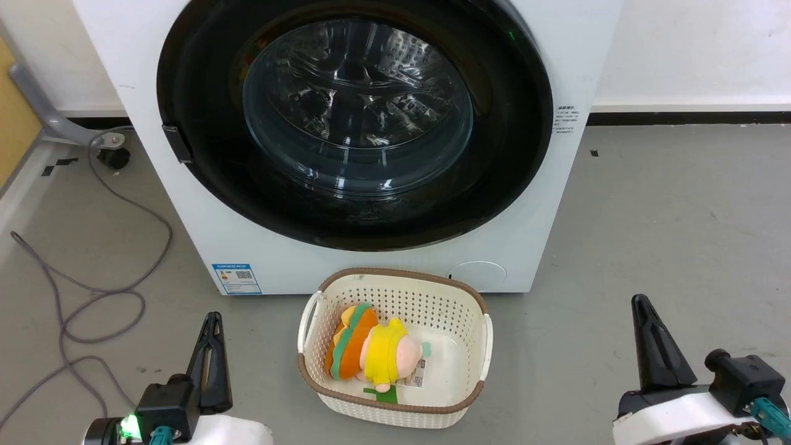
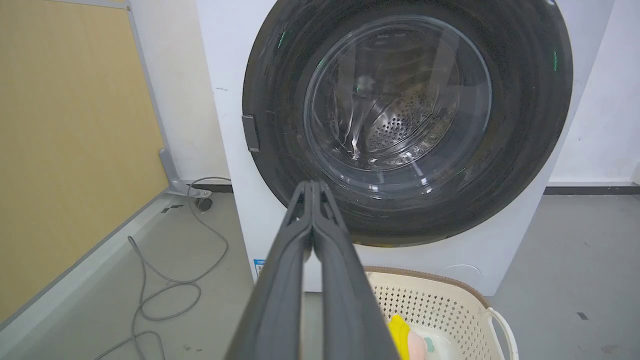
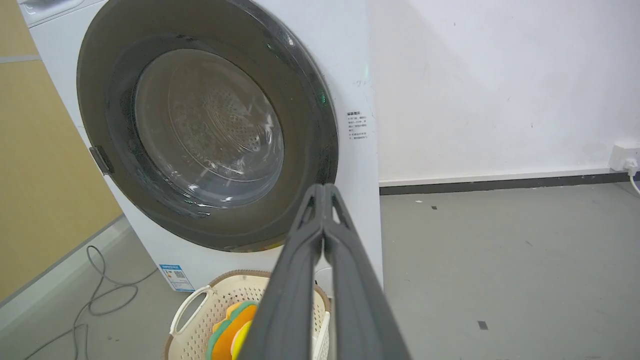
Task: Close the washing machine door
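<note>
one washing machine stands on the floor, its one round black door lying flat against the white front, with one side tab at the door's left edge. two grippers, the left gripper and the right gripper, sit low and well apart from the machine, each with its two fingers pressed together on nothing. one cream basket just before the machine holds one plush toy.
</note>
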